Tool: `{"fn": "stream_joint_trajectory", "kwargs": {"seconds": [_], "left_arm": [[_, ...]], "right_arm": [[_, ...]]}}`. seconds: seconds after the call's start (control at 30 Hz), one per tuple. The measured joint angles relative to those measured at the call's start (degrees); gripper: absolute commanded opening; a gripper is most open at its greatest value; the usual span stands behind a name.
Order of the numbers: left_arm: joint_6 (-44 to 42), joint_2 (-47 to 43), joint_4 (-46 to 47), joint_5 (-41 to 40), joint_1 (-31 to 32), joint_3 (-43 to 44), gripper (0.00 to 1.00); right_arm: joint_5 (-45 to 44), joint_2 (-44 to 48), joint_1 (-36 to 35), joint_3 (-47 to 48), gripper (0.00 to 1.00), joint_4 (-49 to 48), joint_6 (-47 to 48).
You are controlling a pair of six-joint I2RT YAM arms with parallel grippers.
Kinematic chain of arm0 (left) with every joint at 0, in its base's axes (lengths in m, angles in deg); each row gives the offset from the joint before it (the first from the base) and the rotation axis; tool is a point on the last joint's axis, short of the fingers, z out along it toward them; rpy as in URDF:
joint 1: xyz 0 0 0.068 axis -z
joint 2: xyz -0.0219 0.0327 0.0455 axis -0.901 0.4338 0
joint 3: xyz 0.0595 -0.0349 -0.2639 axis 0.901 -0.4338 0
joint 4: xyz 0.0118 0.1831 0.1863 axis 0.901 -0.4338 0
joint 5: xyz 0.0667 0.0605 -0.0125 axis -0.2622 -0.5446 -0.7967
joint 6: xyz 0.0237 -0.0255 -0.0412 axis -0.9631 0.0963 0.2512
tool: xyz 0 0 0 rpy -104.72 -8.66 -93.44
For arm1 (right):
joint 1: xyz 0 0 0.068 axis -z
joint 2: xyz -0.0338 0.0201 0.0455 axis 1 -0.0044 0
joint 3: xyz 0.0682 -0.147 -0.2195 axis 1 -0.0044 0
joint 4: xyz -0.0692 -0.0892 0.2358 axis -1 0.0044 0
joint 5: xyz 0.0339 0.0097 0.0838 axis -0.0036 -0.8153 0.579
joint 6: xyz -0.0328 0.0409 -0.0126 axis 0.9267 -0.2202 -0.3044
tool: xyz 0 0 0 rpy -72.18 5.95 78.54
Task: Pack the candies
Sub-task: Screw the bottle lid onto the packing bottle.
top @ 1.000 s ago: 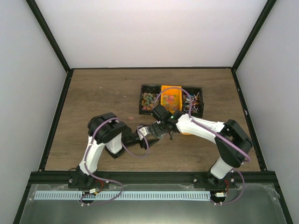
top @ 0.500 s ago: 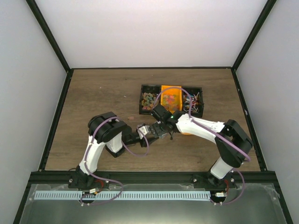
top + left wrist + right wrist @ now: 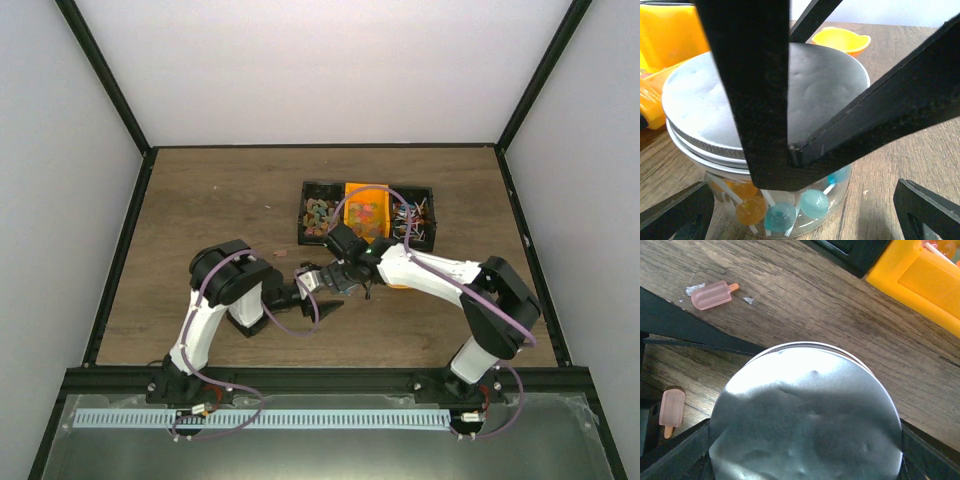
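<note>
brown wood-grain tabletop (image 3: 200, 200), darker streaks along the grain. plain white back wall (image 3: 320, 70); pale grey-white side walls (image 3: 50, 220) left and right. black frame posts (image 3: 105, 75) run up the two far corners, and a black rail (image 3: 320, 147) lines the far tabletop edge. grey metal ledge (image 3: 330, 450) at the near edge carries a white slotted strip (image 3: 300, 419). soft even light, faint shadows only.

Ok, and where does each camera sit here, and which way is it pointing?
Top external: above and behind the bases, looking down at the table; left arm and right arm show.
Left wrist: low, facing sideways at the jar; own fingers in bottom corners.
Right wrist: straight down on the lid; own fingers flank it.
Shared: both wrist views show that lid.
</note>
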Motion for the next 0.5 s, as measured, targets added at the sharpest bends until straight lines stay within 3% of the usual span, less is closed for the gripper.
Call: {"fn": "stream_joint_trajectory", "kwargs": {"seconds": [0.5], "left_arm": [[-0.2, -2.21, -0.11, -2.1, 1.53, -3.67, 1.0]], "right_arm": [[1.4, 3.28, -1.14, -3.72, 0.88, -3.58, 1.29]]}}
